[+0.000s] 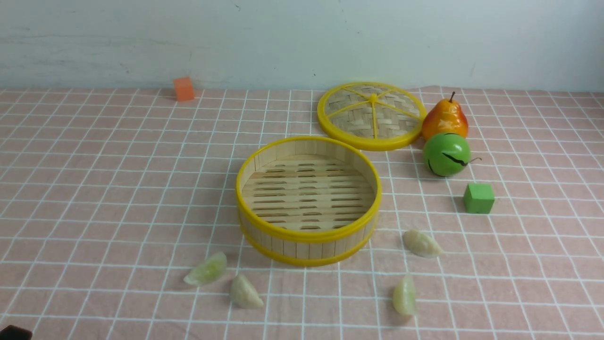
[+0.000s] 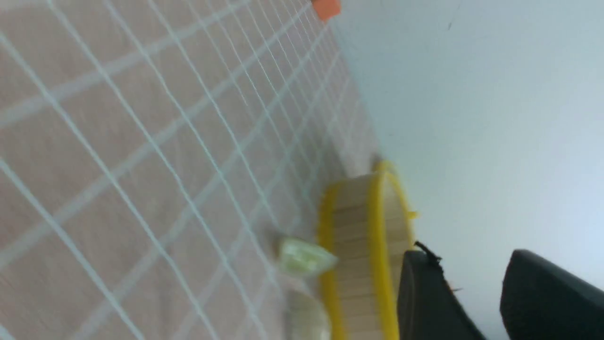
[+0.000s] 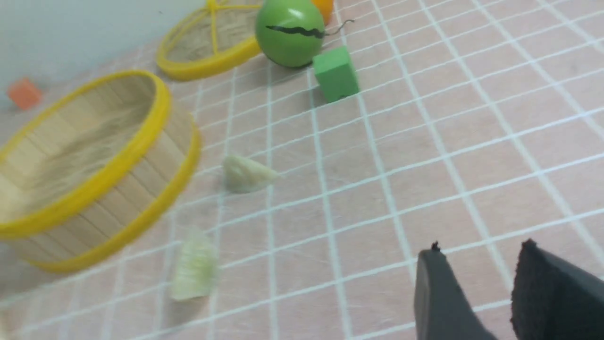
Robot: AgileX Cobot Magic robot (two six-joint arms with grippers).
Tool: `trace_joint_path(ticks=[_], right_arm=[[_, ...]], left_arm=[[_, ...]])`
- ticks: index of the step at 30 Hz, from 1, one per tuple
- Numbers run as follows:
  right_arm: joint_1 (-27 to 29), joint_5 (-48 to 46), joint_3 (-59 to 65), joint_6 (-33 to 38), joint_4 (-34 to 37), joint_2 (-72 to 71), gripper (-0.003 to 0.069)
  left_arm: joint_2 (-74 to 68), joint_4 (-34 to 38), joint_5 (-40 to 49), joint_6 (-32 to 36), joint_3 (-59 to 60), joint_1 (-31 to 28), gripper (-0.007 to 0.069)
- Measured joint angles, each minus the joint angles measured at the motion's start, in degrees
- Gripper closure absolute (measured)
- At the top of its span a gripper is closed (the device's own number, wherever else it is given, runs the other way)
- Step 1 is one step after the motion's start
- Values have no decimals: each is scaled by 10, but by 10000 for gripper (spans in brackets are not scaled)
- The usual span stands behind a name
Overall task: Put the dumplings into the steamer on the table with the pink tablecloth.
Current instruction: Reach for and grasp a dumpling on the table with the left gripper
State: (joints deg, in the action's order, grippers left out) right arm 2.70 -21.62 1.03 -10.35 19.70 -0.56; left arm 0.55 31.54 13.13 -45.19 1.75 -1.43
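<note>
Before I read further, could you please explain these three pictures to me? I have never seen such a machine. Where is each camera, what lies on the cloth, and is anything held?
This is a robot with two arms, each ending in a two-fingered gripper. The wide picture comes from a camera between the arms, looking forward. On the pink tablecloth stands an open bamboo steamer, empty. Four dumplings lie outside it: two at its near left, two at its near right. Beside and behind it are its lid, a pear, a green ball, a green cube and an orange cube. The other two pictures come from cameras on the wrists; the dark shapes are the left gripper and the right gripper, both open, holding nothing.
</note>
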Motion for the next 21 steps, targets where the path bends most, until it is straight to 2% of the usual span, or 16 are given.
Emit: trace_joint_path(ticks=[1, 2, 3, 6, 7, 8, 11, 15, 17, 18, 19, 21], right_arm=[[0, 0, 2, 0, 66, 0, 420], [0, 0, 3, 0, 108, 0, 420], [0, 0, 3, 0, 116, 0, 420], [0, -1, 4, 0, 251, 0, 420], [0, -1, 4, 0, 257, 0, 420], [0, 0, 4, 0, 303, 0, 420], [0, 1, 4, 0, 334, 0, 420], [0, 7, 4, 0, 337, 0, 420], [0, 14, 4, 0, 342, 0, 420], [0, 14, 4, 1, 343, 0, 420], [0, 13, 4, 7, 345, 0, 420], [0, 2, 0, 30, 348, 0, 420]], left_arm=[[0, 41, -3, -25, 0, 0, 387], [0, 52, -4, -31, 0, 0, 387], [0, 52, -4, -31, 0, 0, 387], [0, 65, -6, -39, 0, 0, 387], [0, 66, -6, -39, 0, 0, 387], [0, 70, -5, -40, 0, 0, 387], [0, 73, -8, -38, 0, 0, 387], [0, 73, -16, -6, -1, 0, 387], [0, 71, -4, 73, -27, 0, 394], [0, 69, -2, 81, -30, 0, 396], [0, 58, 21, 141, -59, 0, 417], [-5, 33, 70, 209, -102, 0, 456]])
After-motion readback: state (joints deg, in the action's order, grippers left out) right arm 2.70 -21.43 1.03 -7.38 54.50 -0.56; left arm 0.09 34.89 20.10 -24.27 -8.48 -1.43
